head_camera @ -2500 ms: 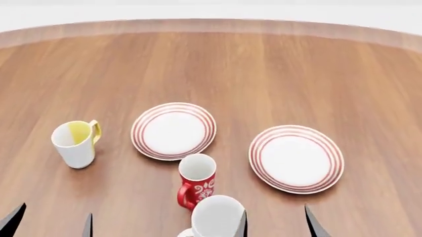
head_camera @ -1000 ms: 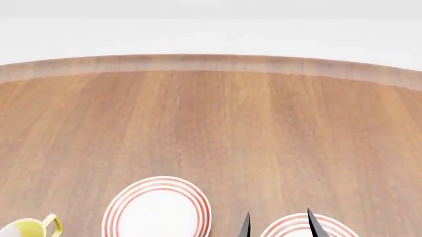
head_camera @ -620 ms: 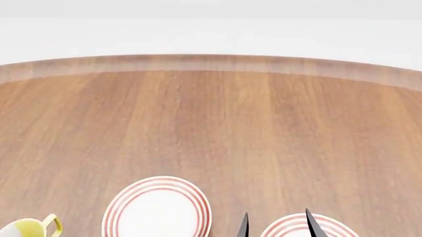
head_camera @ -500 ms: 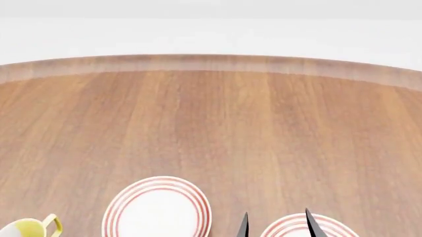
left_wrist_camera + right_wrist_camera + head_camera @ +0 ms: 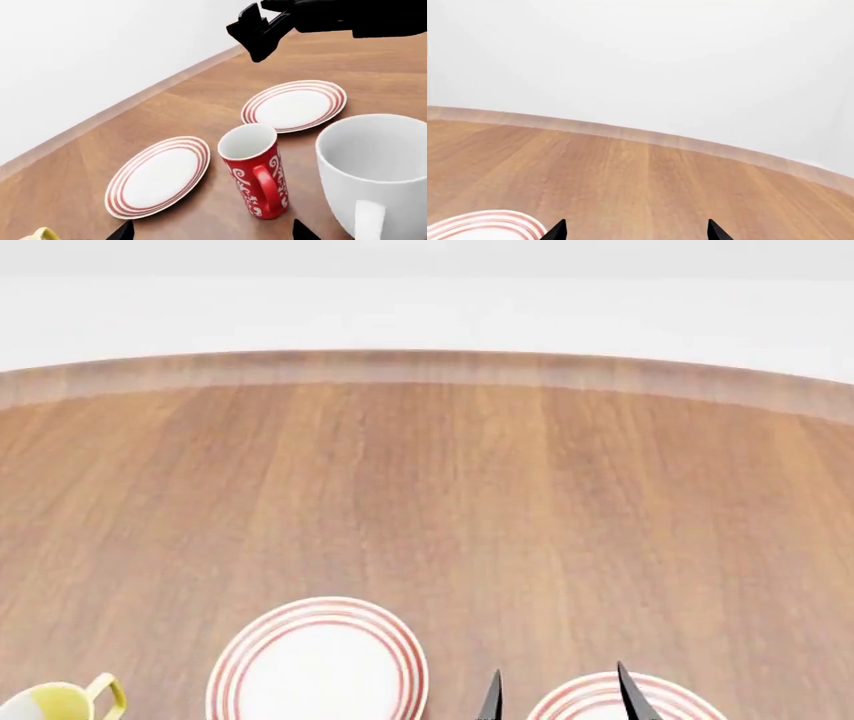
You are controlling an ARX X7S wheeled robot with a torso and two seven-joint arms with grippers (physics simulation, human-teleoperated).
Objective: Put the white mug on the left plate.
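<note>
Left wrist view, lower right of the frame: the white mug point(image 5: 373, 170) stands upright on the tabletop point(image 5: 200, 107), its loop handle facing the camera at the bottom edge. It is absent from the head view, lying below that frame's lower edge. Just beside it, toward frame centre, stands a red patterned mug point(image 5: 255, 175), also upright; the two look apart, though the gap is narrow. The left gripper point(image 5: 210, 231) shows only as two dark fingertips at the bottom edge, spread wide and holding nothing.

Mid-frame left: the left plate point(image 5: 159, 176), flat and bare, near the red mug. A second identical plate point(image 5: 295, 104) lies farther off, upper right of centre. A yellow-handled mug point(image 5: 41, 234) barely enters at the lower left corner.

Upper right: the right gripper point(image 5: 257, 32) hangs above the far plate; its fingertips stand apart with nothing between them, as the right wrist view point(image 5: 635, 230) and head view point(image 5: 557, 695) agree.

Handling, as a judgement: the white mug appears rigid, glossy and hence slippery, breakable, and moderately heavy for its size. A pinch across the rim wall, or a grip spanning the body above the handle, seems suitable; the near red mug limits clearance on that side.
</note>
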